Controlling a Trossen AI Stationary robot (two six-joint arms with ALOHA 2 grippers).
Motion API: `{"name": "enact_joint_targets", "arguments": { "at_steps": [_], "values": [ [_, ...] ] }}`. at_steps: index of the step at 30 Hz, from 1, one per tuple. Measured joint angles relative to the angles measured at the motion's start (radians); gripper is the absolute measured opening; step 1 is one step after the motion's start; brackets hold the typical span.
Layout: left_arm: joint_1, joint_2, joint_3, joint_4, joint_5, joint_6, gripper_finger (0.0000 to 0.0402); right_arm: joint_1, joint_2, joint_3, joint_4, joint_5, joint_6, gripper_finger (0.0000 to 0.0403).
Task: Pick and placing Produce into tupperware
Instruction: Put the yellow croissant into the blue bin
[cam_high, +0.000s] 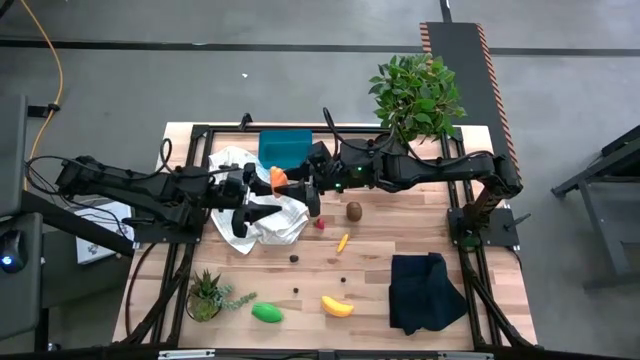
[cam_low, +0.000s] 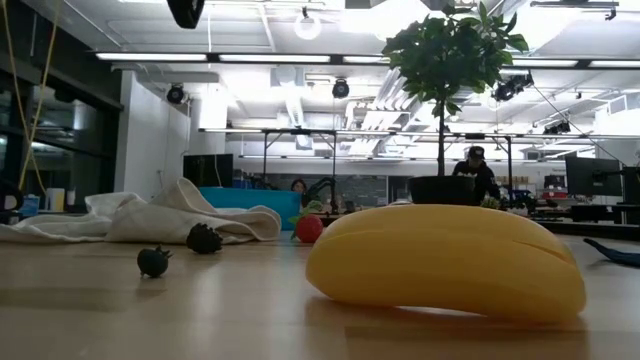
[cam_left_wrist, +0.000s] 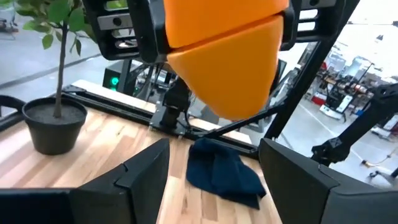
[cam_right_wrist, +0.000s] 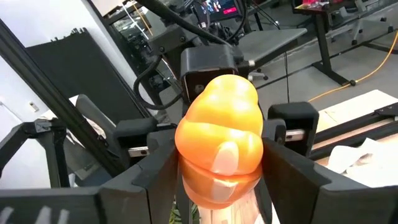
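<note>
We are pinching an orange toy piece (cam_high: 277, 177), probably the carrot, in the right gripper (cam_high: 287, 182), just left of centre in the high view, right below the teal tupperware (cam_high: 285, 148) and above the crumpled white cloth (cam_high: 270, 225). In the right wrist view the two dark fingers are pressing on either side of the orange piece, so we judge the grip to be firm. We are bringing the left gripper (cam_high: 258, 200) in from the left, nose to nose with the right one. Its claw is spread wide and touching nothing, and the orange piece is hanging above and between its fingers (cam_left_wrist: 140, 174) in the left wrist view. That looks to us like either a hand-over being set up or simply the left arm waiting close by. The tupperware is sitting at the upper middle of the table (cam_high: 400, 240), close enough that the piece is only a short carry from its rim. We cannot tell whether anything is lying inside it. The rest of the produce is waiting on the wood. The kiwi (cam_high: 354, 210) and strawberry (cam_high: 320, 224) are lying near centre, and the banana (cam_high: 337, 306) and green oval (cam_high: 266, 312) are lying along the lower edge.
</note>
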Motion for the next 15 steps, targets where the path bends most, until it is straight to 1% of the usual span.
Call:
{"name": "enact_joint_targets", "arguments": {
  "at_steps": [7, 15],
  "values": [
    [0.000, 0.003, 0.000, 0.067, -0.001, -0.003, 0.0239, 0.001, 0.000, 0.000, 0.000, 0.000, -0.007, 0.0197],
    [0.000, 0.003, 0.000, 0.097, -0.005, -0.012, 0.0239, 0.001, 0.000, 0.000, 0.000, 0.001, -0.021, 0.0197]
  ]
}}
